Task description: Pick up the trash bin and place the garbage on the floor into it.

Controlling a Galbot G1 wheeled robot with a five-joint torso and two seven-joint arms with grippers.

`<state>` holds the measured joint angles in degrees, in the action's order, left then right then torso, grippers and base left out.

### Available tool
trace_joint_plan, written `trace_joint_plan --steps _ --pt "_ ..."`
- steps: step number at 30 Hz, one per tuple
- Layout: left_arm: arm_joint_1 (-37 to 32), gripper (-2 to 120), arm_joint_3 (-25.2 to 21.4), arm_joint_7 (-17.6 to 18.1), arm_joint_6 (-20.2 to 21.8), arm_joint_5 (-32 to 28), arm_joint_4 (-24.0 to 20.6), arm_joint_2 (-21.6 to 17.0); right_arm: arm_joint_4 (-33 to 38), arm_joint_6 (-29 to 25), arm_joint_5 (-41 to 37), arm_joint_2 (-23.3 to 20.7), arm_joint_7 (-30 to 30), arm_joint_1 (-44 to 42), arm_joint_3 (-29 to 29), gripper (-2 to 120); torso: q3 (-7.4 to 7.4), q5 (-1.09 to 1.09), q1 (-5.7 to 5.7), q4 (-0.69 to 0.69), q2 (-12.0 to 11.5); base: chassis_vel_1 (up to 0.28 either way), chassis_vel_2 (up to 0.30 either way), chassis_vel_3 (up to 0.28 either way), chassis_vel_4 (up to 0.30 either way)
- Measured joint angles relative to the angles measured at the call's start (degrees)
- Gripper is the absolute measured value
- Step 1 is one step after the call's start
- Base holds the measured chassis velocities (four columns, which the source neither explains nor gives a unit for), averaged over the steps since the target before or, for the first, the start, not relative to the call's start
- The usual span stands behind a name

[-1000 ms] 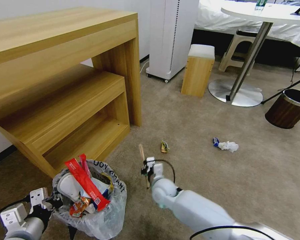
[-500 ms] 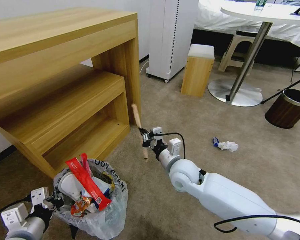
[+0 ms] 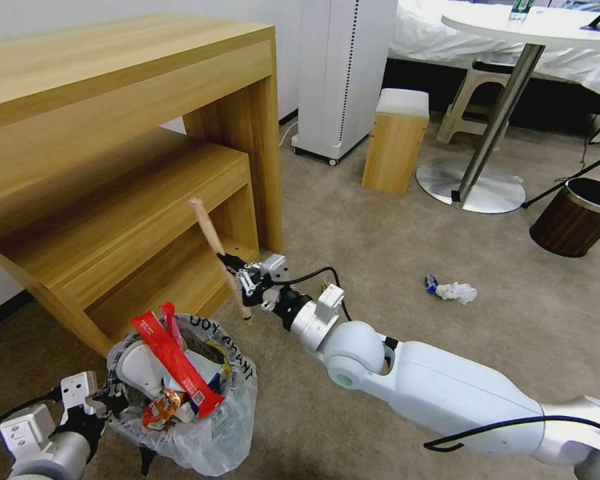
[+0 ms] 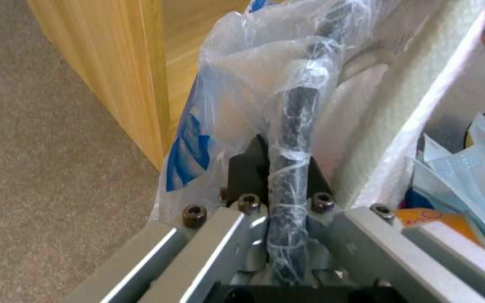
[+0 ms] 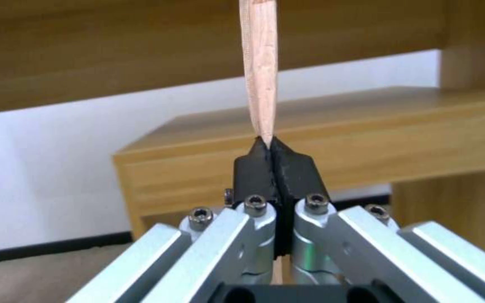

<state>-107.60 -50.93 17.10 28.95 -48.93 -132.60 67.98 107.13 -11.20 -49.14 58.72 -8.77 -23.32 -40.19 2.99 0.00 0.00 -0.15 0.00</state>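
Head view: right gripper point(image 3: 237, 272) pinched shut on the wooden stick point(image 3: 215, 248), held in the air above and just beyond the trash bin point(image 3: 200, 407), in front of the wooden desk point(image 3: 113, 133). Stick tilted, its lower tip hanging near the far rim. Left gripper point(image 3: 110, 407) clamps the bin's rim through the clear bag; left wrist view shows the dark rim point(image 4: 296, 118) squeezed between the closed jaws. Bin looks crammed: red wrapper point(image 3: 173, 367) and other litter stand above the rim. White tissue point(image 3: 457, 292) lies on the floor point(image 3: 380, 253), well apart.

Risks, as I judge them:
- Stick is long and the bin full; dropped at this tilt it may bridge the rim or bounce off the piled litter onto the carpet.
- Lower tip may snag the bag or catch the red wrapper and lever it out.
- Thin pinch: the stick may pivot in the grip.
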Motion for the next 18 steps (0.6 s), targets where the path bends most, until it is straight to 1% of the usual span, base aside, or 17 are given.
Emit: trace_joint_plan --steps 3,5,8,10,12,13,16,18 --pt "0.2 0 0.0 0.0 0.0 -0.1 0.0 0.1 -1.6 -1.5 1.1 0.8 1.4 1.0 -2.4 0 0.0 0.0 0.0 0.0 0.0 0.0 0.0 0.0 0.0" --pt "0.3 0 0.0 0.0 0.0 -0.1 0.0 0.1 -2.0 -1.9 1.4 0.9 1.7 1.2 -2.9 0 0.0 0.0 0.0 0.0 0.0 0.0 0.0 0.0 0.0" --pt "0.3 0 0.0 0.0 0.0 -0.3 -0.3 0.1 -6.1 -3.5 3.2 3.2 3.1 1.4 -6.0 0 0.0 -0.01 0.0 0.0 0.0 0.0 0.0 0.0 0.0" --pt "0.2 0 0.1 0.0 0.0 -0.3 -0.4 0.1 -6.7 -3.7 3.5 3.6 3.2 1.4 -6.6 0 0.0 0.0 0.0 0.0 0.0 0.0 0.0 0.0 0.0" --pt "0.1 0 0.1 0.0 0.0 -0.3 -0.8 0.2 -7.8 -4.0 3.8 5.5 3.5 1.3 -8.0 0 0.0 0.0 0.0 0.0 0.0 0.0 0.0 0.0 0.0" --pt "0.1 0 0.1 0.0 0.0 -0.3 -0.8 0.2 -7.8 -4.0 3.8 5.5 3.5 1.3 -8.0 0 0.0 0.0 0.0 0.0 0.0 0.0 0.0 0.0 0.0" --pt "-0.1 0 0.0 0.0 0.0 -0.3 -0.9 0.3 -8.7 -4.4 4.5 7.4 3.8 1.3 -8.9 0 0.0 0.0 0.0 0.0 0.0 0.0 0.0 0.0 0.0" --pt "-0.1 0 0.0 0.0 0.0 -0.3 -0.9 0.3 -8.7 -4.4 4.6 7.6 3.8 1.3 -9.0 0 0.0 0.0 0.0 0.01 0.0 0.0 0.0 0.0 0.0"
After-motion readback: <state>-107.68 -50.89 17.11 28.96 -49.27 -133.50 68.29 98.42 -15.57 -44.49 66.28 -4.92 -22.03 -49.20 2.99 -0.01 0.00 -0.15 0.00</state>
